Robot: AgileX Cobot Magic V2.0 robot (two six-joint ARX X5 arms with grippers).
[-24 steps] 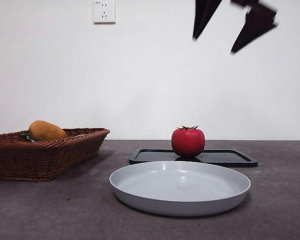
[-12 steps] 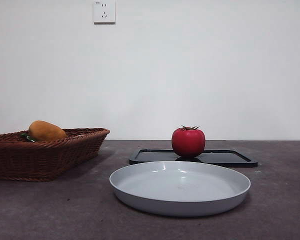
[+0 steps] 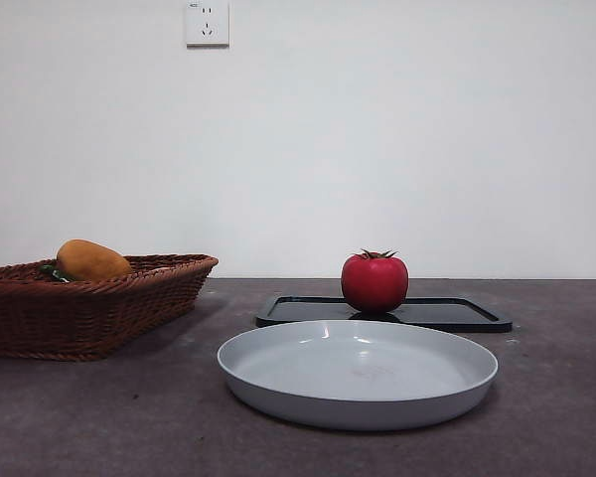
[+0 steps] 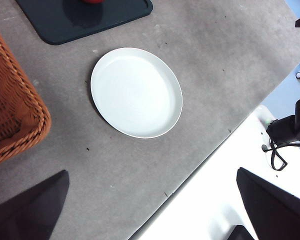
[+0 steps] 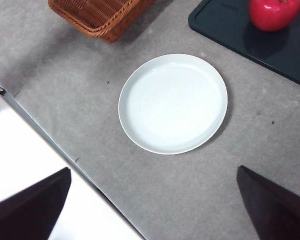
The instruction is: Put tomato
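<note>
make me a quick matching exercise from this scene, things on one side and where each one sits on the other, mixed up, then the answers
Things:
1. tomato
2. orange-brown fruit
3. grey plate
4. wall socket

Places:
a. in the wicker basket
b. on the wall, high up
c. on the black tray
d. on the bare table, nearer the front camera than the tray

Pairs: 1-c, 2-a, 3-d, 4-b
</note>
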